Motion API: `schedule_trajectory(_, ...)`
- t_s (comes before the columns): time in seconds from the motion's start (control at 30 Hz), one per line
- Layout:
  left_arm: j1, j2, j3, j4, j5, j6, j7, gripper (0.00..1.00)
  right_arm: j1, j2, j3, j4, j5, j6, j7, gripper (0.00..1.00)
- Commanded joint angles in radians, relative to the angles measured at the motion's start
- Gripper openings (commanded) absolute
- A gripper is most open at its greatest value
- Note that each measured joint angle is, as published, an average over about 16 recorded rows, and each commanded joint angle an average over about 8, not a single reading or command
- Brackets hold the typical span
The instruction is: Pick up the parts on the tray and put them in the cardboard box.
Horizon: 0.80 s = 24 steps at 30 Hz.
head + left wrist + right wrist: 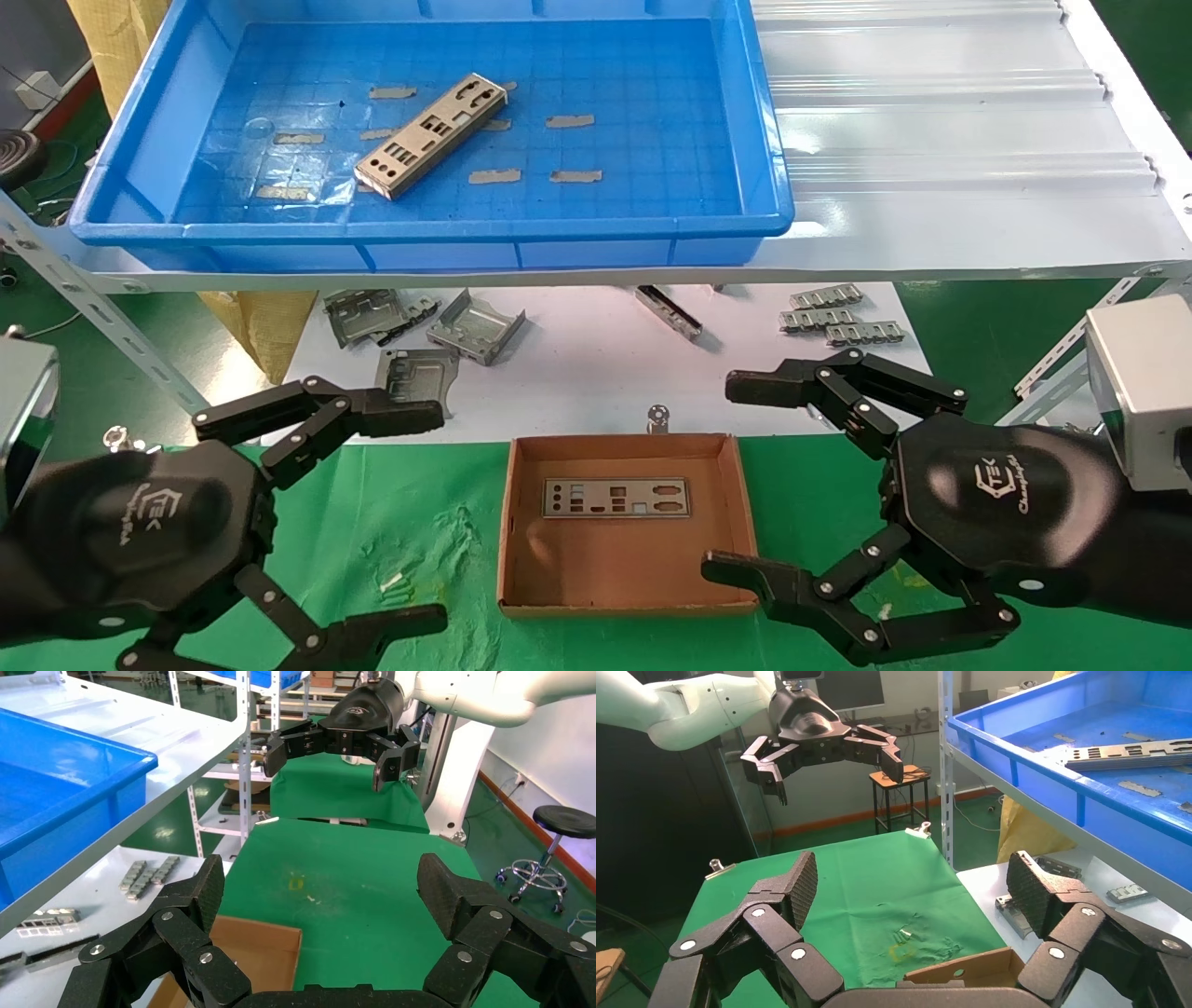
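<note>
A green cloth [410, 503] covered the near part of the tabletop, and a white sheet [596, 363] covered the part behind it. Above the white sheet was a white ribbed shelf [950, 140] on metal posts. The blue tray [428, 233] sat on the left part of the shelf, with its front wall right at the shelf's front edge. One part [432, 136] lay slanted on the tray floor, near the middle, among bits of grey tape [570, 121]. The right part of the shelf was bare.

The cardboard box [521, 559] sat on the green cloth, in the middle near its back edge. A second part [617, 498] lay flat inside it, closer to the back wall. Bent grey brackets [419, 326] lay on the white sheet under the tray, and small clip strips [838, 312] lay farther right. A small metal clamp [658, 417] stood just behind the box.

The left gripper [410, 517] hung over the cloth to the left of the box, its fingers spread wide and holding nothing. The right gripper [736, 480] hung by the box's right wall, its fingers also spread wide and empty. The box top was open between them. Out in the room were a black stool [566, 822] and more metal racks [242, 748].
</note>
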Motion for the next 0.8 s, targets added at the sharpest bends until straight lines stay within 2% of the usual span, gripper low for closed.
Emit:
schedule_trajectory(0.03, 0.0, 0.0, 0.0, 0.0, 0.0, 0.0, 0.0, 1.0, 0.0, 0.0, 0.0, 0.0, 0.0, 0.0, 0.0, 1.0)
schedule_trajectory(0.8, 0.0, 0.0, 0.0, 0.0, 0.0, 0.0, 0.0, 1.0, 0.0, 0.0, 0.0, 0.0, 0.0, 0.0, 0.0, 1.0)
